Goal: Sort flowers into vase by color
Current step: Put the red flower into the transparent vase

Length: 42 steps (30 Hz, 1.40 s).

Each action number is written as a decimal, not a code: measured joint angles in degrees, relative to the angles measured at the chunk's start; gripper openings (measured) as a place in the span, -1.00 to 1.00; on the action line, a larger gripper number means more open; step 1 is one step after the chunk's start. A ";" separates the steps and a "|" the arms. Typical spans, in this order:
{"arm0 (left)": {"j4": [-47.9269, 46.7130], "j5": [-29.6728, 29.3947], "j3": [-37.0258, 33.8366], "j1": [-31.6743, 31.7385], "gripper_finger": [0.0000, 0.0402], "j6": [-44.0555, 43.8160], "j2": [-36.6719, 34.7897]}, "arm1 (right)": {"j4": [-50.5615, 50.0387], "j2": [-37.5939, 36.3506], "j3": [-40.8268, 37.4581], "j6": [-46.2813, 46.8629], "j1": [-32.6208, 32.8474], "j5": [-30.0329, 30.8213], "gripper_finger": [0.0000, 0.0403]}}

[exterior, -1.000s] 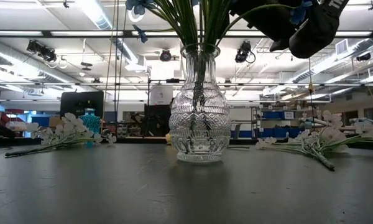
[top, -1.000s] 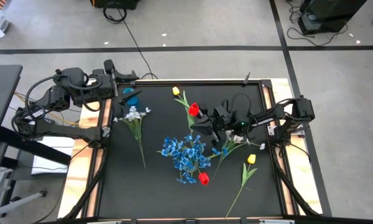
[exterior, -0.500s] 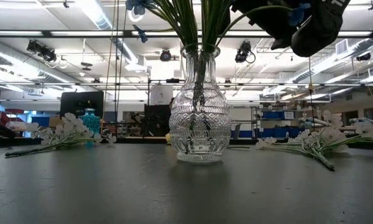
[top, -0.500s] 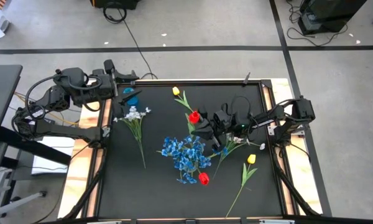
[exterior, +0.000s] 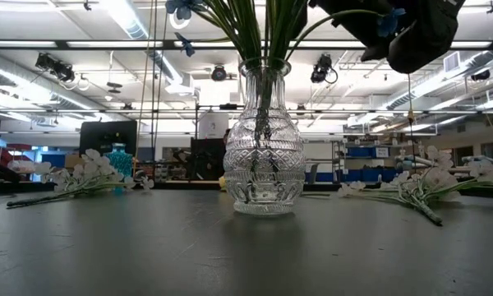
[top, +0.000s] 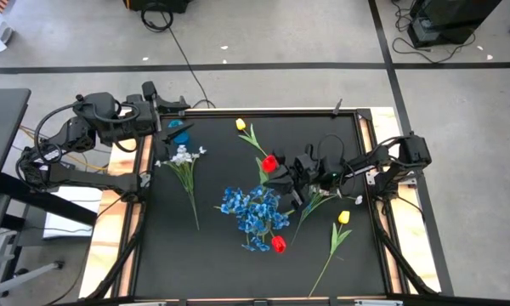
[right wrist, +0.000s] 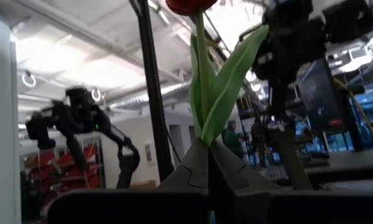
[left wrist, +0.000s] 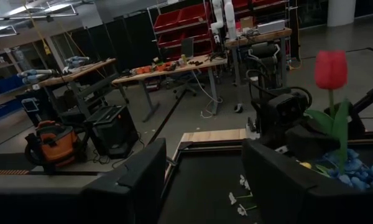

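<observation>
The right end effector [top: 282, 176] is gripping a red tulip [top: 269, 161] upright; it is moving level, bringing the stem toward the glass vase [exterior: 263, 140].

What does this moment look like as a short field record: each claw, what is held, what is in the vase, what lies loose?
right claw: shut on the stem of a red tulip, held above the table near the vase
left claw: open, holding nothing, parked at the table's far left corner
vase: clear glass, mid-table, green stems in it; blue flowers and a second red tulip at its top
loose on table: white sprig, yellow tulip, another yellow tulip, white sprig by the right arm
</observation>
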 joint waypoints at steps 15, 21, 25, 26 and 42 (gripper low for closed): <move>-0.01 0.02 0.00 0.00 0.07 0.00 0.01 | -1.88 -0.39 2.08 8.92 -1.64 0.38 -0.98; -0.01 0.02 -0.02 0.00 0.07 0.00 -0.01 | -7.50 -0.11 2.08 3.49 -0.79 0.07 -0.98; -0.01 0.02 -0.01 0.02 0.07 0.00 0.00 | -8.32 -0.07 2.08 -0.10 -0.64 -1.03 -0.96; 0.05 0.02 -0.02 0.01 0.07 0.00 -0.01 | -8.24 -0.07 2.08 -0.98 -0.66 -1.53 -0.95; 0.03 0.01 -0.02 0.00 0.07 0.00 -0.01 | -10.99 -0.07 2.05 -0.02 -0.78 -12.87 -0.62</move>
